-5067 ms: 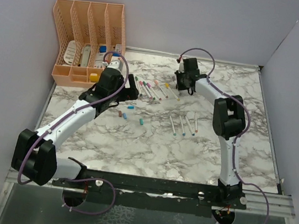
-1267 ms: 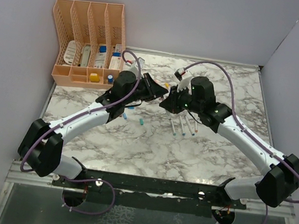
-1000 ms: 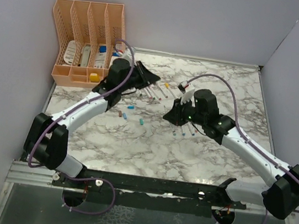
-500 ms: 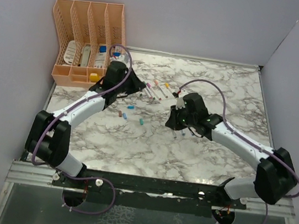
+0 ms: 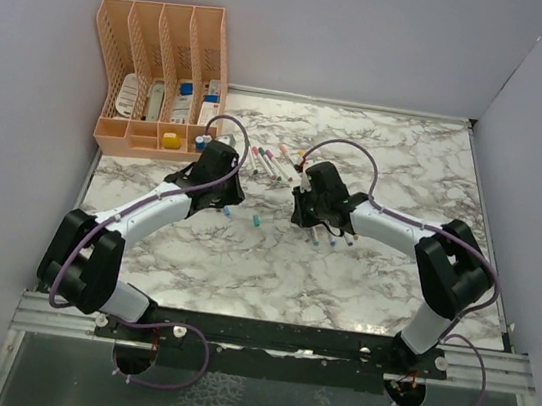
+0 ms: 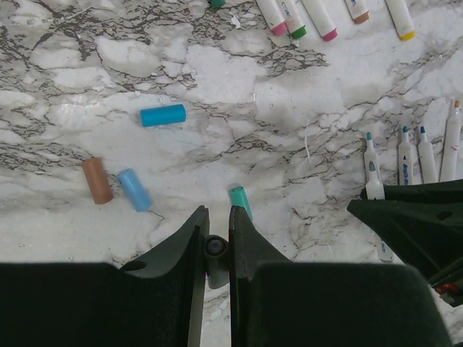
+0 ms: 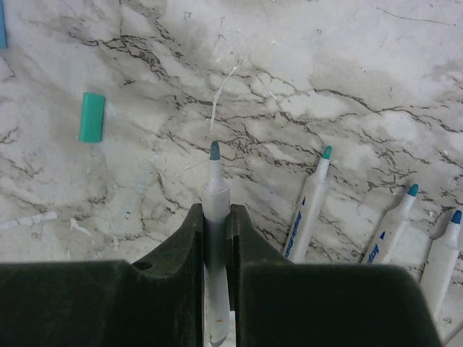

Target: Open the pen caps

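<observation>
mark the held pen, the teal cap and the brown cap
pen [image 7: 216, 196]: right wrist view, white barrel near the tip
teal cap [image 7: 92, 117]: right wrist view, middle of its side
brown cap [image 6: 96, 181]: left wrist view, middle of its side

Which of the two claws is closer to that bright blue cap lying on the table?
Left. The left gripper hangs close by the bright blue cap, which lies just ahead of its fingertips. The right gripper, clamped on a pen, sits farther off, past the green cap.
</observation>
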Available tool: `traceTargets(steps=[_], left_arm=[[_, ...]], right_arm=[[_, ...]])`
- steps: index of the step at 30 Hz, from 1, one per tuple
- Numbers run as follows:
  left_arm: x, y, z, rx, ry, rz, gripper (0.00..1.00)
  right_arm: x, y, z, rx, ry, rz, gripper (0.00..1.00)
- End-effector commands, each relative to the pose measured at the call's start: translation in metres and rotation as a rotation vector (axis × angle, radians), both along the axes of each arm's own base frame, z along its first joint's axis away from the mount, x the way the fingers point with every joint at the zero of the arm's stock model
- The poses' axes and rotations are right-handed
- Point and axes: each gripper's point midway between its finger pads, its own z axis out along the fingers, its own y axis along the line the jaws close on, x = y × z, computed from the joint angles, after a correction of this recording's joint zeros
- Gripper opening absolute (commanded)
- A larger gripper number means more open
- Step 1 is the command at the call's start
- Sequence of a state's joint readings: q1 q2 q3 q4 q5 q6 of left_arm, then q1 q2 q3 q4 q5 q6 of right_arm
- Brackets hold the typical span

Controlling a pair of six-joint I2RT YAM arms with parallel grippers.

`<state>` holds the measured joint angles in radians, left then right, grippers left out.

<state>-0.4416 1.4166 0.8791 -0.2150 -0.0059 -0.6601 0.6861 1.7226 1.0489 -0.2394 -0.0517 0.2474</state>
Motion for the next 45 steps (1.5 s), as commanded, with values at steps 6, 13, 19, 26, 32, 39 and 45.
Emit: traceTargets(steps=[6,13,19,26,32,39,45], left_arm=[[-0.001,0.007,-0.03,0.126,0.035,0.005,0.0],[0.005,0.001,-0.045,0.144,0.057,-0.003,0.0],[0.011,-0.002,-0.057,0.166,0.076,-0.009,0.0],[0.01,-0.003,-0.067,0.175,0.099,-0.006,0.05],[0.008,-0.002,-0.072,0.179,0.112,-0.009,0.17],[0.01,-0.002,-0.068,0.182,0.106,-0.008,0.36],[0.014,-0.004,-0.052,0.165,0.079,-0.004,0.44]], right_arm=[[0.023,0.013,-0.009,-0.015,-0.048,-0.023,0.01],[0.022,0.014,-0.018,-0.033,-0.03,-0.016,0.13],[0.02,0.014,-0.023,-0.03,-0.015,-0.02,0.29],[0.023,0.015,-0.012,-0.02,-0.042,-0.014,0.41],[0.048,0.02,0.03,-0.013,-0.153,-0.046,0.64],[0.106,0.015,0.067,-0.064,-0.248,-0.093,0.73],[0.162,0.004,0.083,-0.059,-0.271,-0.125,0.74]])
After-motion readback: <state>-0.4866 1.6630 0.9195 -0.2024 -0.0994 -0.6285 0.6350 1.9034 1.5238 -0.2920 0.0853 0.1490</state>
